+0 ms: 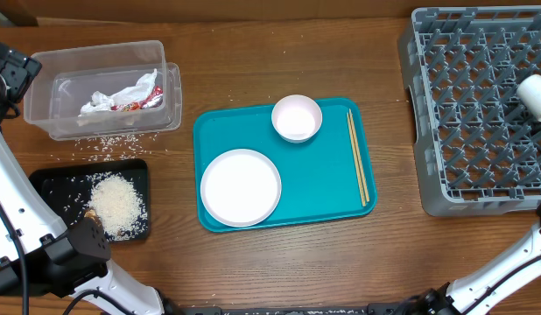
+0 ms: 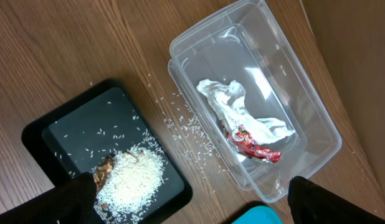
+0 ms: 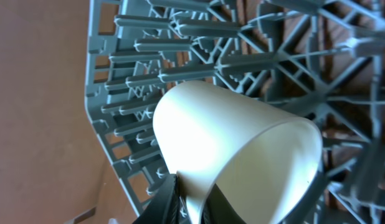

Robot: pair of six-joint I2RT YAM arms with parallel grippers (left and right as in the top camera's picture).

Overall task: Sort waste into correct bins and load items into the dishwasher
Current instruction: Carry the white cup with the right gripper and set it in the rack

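**Cup in your right claw, left claw spread wide**

- Small white cup point(image 3: 230, 124): pinched by its rim in your right claw point(image 3: 192, 202), lying on its side with the mouth turned towards the fingers. It sits over the grey dish rack point(image 3: 180, 37), whose pegs fill the view beyond the claw.
- Your left claw point(image 2: 192, 208): fingers far apart, hanging above the table point(image 1: 253, 61).
- Clear tub point(image 2: 304, 106): ahead of your left claw, holding the crumpled napkin point(image 2: 239, 112) and the red wrapper point(image 2: 255, 146), the two touching.
- Black tray point(image 2: 86, 124): just beside one left finger, carrying a heap of rice point(image 2: 133, 180) with the brown scrap point(image 2: 105, 169) at its edge.
- Loose grains point(image 2: 186, 127): on the wood between tray and tub.
- Teal tray point(image 1: 327, 188): between your two claws, bearing the plate point(image 1: 241, 186), the pale bowl point(image 1: 297, 117) and the chopsticks point(image 1: 357, 157).
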